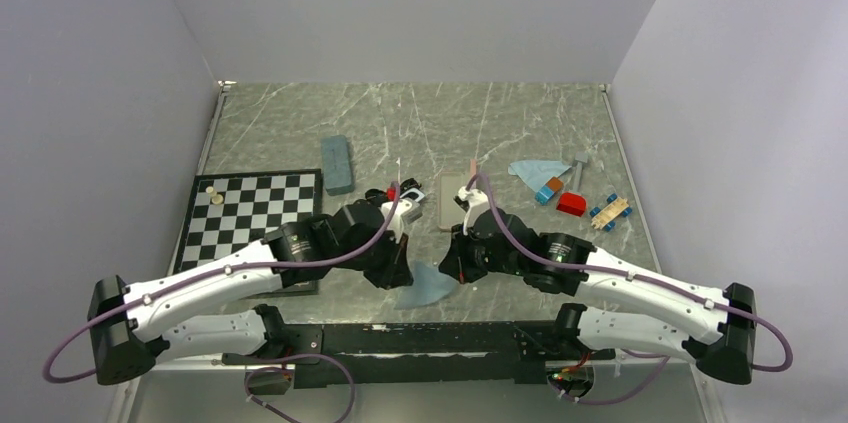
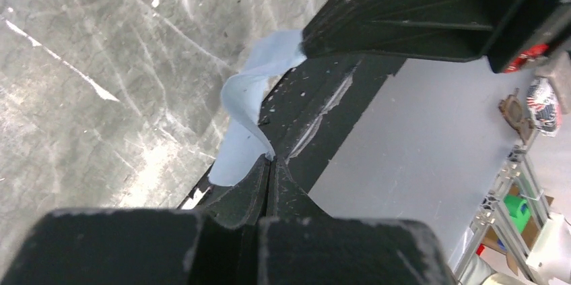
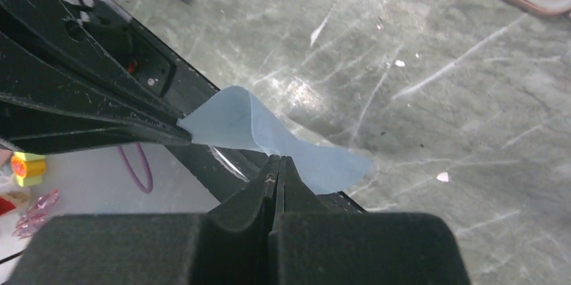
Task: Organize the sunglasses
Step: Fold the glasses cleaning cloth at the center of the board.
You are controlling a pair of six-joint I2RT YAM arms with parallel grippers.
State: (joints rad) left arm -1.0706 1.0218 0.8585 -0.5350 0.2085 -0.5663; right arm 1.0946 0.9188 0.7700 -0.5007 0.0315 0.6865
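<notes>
Both grippers pinch one light blue cloth (image 1: 428, 289) at the table's near edge. My left gripper (image 1: 403, 273) is shut on its left corner, which shows in the left wrist view (image 2: 268, 159) with the cloth (image 2: 246, 106) curling up from it. My right gripper (image 1: 455, 271) is shut on the right side, seen in the right wrist view (image 3: 276, 160) with the cloth (image 3: 236, 123). A small white-framed thing (image 1: 412, 190) behind my left arm looks like the white sunglasses, partly hidden. The black-framed pair seems to be next to it, also partly hidden.
A slate-blue case (image 1: 337, 163) lies at the back left and a pink case (image 1: 452, 201) in the middle. A chessboard (image 1: 250, 213) sits left. A second blue cloth (image 1: 533, 171), a red block (image 1: 571, 203) and small toys lie right.
</notes>
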